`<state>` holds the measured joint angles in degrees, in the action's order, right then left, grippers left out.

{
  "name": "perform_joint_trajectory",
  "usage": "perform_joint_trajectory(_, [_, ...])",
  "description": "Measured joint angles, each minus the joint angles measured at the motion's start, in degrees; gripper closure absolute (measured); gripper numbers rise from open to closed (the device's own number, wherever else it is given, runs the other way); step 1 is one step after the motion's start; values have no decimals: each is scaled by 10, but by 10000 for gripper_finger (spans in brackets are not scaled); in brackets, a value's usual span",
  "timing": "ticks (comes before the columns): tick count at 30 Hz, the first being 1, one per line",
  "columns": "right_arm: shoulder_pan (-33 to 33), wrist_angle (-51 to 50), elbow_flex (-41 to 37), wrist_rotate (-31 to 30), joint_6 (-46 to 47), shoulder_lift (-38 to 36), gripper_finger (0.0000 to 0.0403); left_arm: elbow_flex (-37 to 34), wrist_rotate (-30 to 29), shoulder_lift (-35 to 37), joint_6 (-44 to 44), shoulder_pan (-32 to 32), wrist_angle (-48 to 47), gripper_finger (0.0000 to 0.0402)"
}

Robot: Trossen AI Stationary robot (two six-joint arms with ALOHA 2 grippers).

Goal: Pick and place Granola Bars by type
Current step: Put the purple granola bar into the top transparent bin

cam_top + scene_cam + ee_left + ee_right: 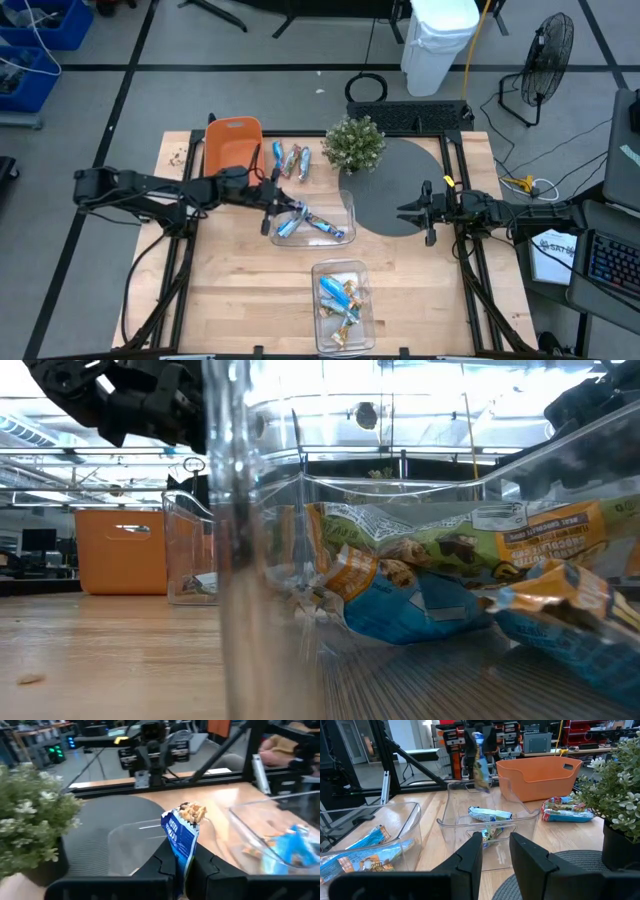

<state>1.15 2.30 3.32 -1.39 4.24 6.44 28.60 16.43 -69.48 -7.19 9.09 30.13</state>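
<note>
Granola bar [181, 838], blue-wrapped, pinched upright in the left hand [181, 870] above the middle clear bin [345, 212].

The left hand's fingers are clamped on the bar's lower end, its top showing a printed picture of oats; in the right wrist view the same bar [481, 764] hangs over that bin, where other blue bars [490, 813] already lie. Just beyond sits the orange bin [232, 145], with a few loose bars [290, 160] on the table [240, 300] between it and the potted plant [355, 145]. A second clear bin [344, 302] near the table's front edge holds more blue and gold bars. The right hand [428, 212] rests over the grey round mat [395, 185], fingers partly apart and holding nothing.
</note>
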Motion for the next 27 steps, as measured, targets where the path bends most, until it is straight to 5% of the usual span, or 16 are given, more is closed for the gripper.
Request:
perform_joint_trajectory(15, [0, 0, 0, 0, 0, 0, 314, 0, -15, -17, 49, 0, 26, 369])
perform_joint_trajectory(27, [0, 0, 0, 0, 0, 0, 314, 0, -15, -17, 77, -1, 31, 204])
